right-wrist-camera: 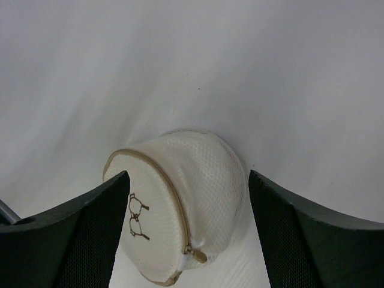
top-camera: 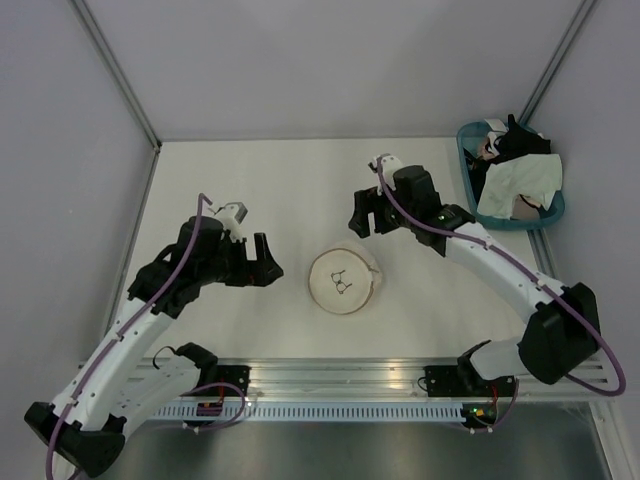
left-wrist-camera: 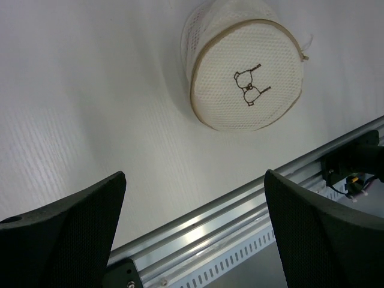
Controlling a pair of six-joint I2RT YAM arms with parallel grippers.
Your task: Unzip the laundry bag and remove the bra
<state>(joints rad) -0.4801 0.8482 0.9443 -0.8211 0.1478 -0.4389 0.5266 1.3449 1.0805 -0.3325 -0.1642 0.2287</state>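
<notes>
The laundry bag (top-camera: 343, 281) is a round cream mesh case with a tan rim and a small bra drawing on its lid. It lies zipped shut in the middle of the table, between the two arms. My left gripper (top-camera: 262, 262) is open and empty, just left of the bag, and its wrist view shows the bag (left-wrist-camera: 246, 75) ahead. My right gripper (top-camera: 363, 216) is open and empty above the bag's far side. In its wrist view the bag (right-wrist-camera: 180, 204) sits between the fingers, and the tan zipper pull (right-wrist-camera: 197, 255) hangs at the rim. The bra is hidden.
A teal basket (top-camera: 468, 160) stands at the far right with a white-and-pale-green cloth (top-camera: 515, 185) and a black garment (top-camera: 520, 140) in it. An aluminium rail (top-camera: 330, 375) runs along the near edge. Grey walls enclose the left, back and right sides of the table.
</notes>
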